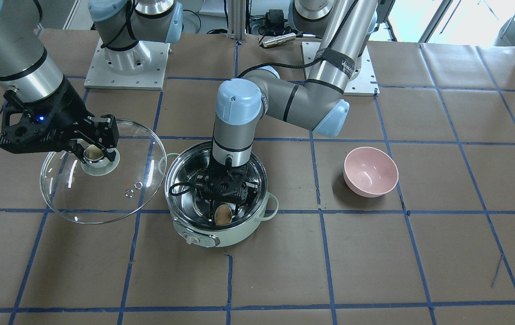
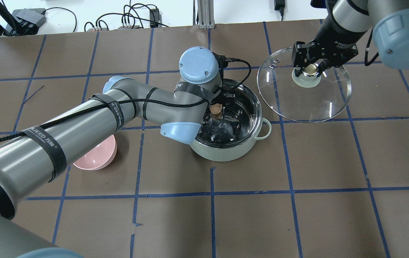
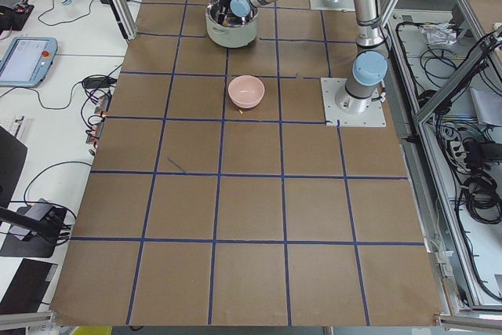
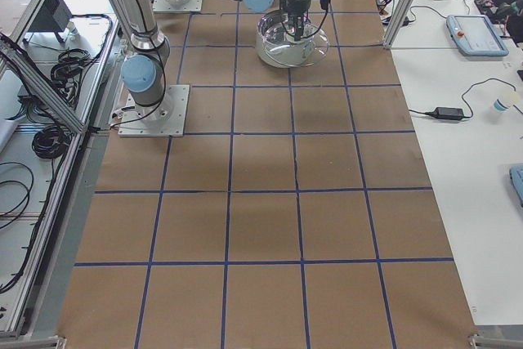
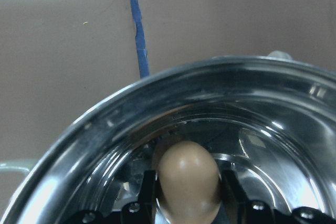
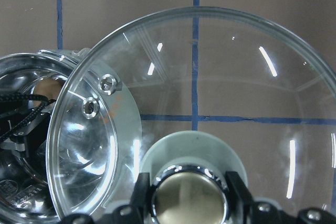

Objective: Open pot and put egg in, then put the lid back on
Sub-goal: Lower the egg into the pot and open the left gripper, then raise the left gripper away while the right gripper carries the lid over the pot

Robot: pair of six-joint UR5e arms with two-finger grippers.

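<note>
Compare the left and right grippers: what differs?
The left gripper is letting go of the egg; the right gripper grips the lid by its knob. The left gripper reaches down inside the pot; the right gripper sits outside it, lid held to the pot's side. Shared: both have a load between their fingers.

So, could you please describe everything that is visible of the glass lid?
The lid is a large round dome of clear glass with a pale green base at its centre, a shiny beige-gold knob and two small ringed holes near one side. It is off the pot and held beside it by the right gripper, whose fingers close on the knob. It looks slightly tilted. Nothing else appears to touch it.
</note>
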